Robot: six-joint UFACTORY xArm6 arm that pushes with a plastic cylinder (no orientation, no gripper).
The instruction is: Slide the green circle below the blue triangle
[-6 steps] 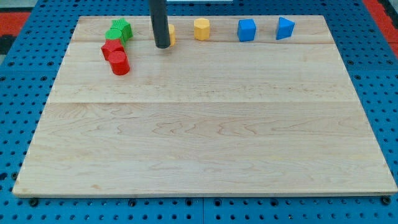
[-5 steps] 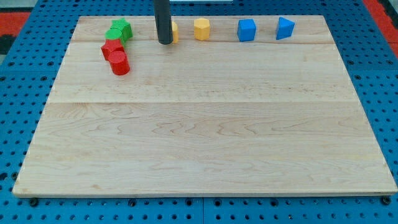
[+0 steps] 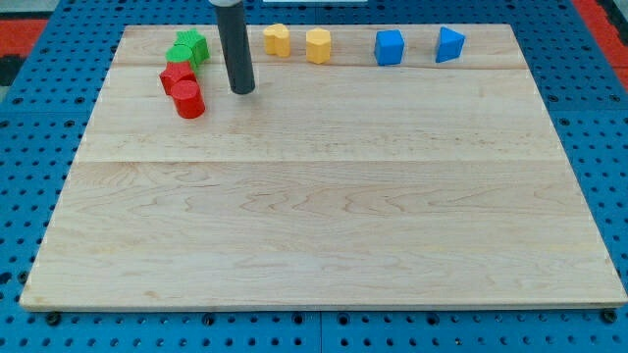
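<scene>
You see my tip (image 3: 242, 90) just right of the red cylinder (image 3: 189, 100), with the green blocks (image 3: 186, 48) at the desk's (image 3: 324, 216) top left.

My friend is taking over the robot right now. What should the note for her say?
My tip sits on the board, right of the red blocks, touching nothing.
Green blocks are at the view's top left; which is the circle is hard to tell.
Blue triangle is at the top right, beside the blue cube.
Done: nothing yet.
Left: slide the green circle to below the triangle.

blocks crowd board's (image 3: 324, 235) top edge, wide bare wood below
</scene>
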